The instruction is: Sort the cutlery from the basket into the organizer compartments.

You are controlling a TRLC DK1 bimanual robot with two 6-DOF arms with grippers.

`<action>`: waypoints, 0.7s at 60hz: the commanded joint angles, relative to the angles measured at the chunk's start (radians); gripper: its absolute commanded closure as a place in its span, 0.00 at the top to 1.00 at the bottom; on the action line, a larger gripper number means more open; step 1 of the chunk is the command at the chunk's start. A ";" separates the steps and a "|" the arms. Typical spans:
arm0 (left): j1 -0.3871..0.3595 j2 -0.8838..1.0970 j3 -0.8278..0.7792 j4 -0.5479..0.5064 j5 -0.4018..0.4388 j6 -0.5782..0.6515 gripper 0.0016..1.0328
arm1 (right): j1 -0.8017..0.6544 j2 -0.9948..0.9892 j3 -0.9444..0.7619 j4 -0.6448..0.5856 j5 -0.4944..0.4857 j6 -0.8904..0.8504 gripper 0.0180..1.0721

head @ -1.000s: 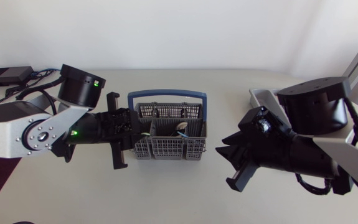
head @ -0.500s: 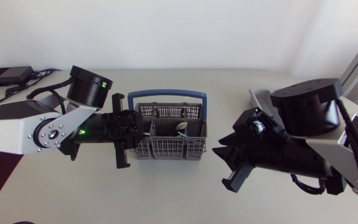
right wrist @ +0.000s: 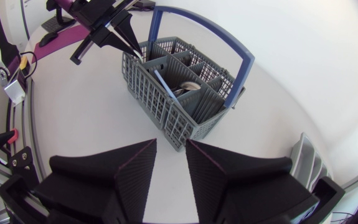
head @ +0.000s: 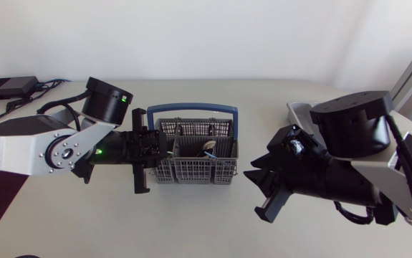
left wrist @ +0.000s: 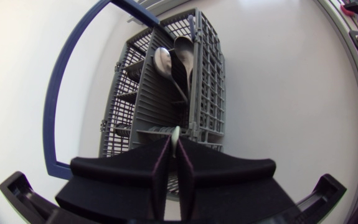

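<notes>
Your left gripper (left wrist: pixel 174 142) is at the left end of the cutlery basket (head: pixel 191 172), which stands about mid of the table (head: pixel 84 215) w/ its blue handle (head: pixel 191 108) on the far side. The fingers are nearly together, only a thin slot between them. In this slot sits the pale tip of a cutlery handle (left wrist: pixel 176 133). It looks pinched from both sides, but the rest is hidden down in the left compartment, so what kind of piece it is you cannot tell. A light-blue handle (right wrist: pixel 164 84) shows further right, away from the gripper tips; it is not the same piece. Spoons (left wrist: pixel 162 59) stand bowls up in the next compartment to the right. Your right gripper (right wrist: pixel 169 165) hangs to the right of the basket on the near side, fingers partly open and nothing between them. The organizer (head: pixel 296 111) lies at far right, partly hidden by the right arm. My judgement on handling: the piece is prob. light and stiff, but the handle is thin and smooth, so held only at the tip it can slip or swing. Better to grip lower, on the flat part, and lift straight up. The basket looks like light plastic and may slide or tip w/ a sideways pull.
</notes>
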 commanded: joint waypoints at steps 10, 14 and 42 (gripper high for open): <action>0.011 -0.069 -0.004 -0.003 -0.001 0.031 0.03 | 0.025 0.017 -0.019 0.004 0.020 0.004 0.36; 0.011 -0.103 -0.009 -0.001 -0.001 0.031 0.03 | 0.028 0.017 -0.017 0.003 0.020 0.006 0.36; 0.034 -0.405 -0.003 -0.072 -0.020 -0.092 0.03 | 0.054 -0.036 0.021 -0.014 0.045 0.010 0.36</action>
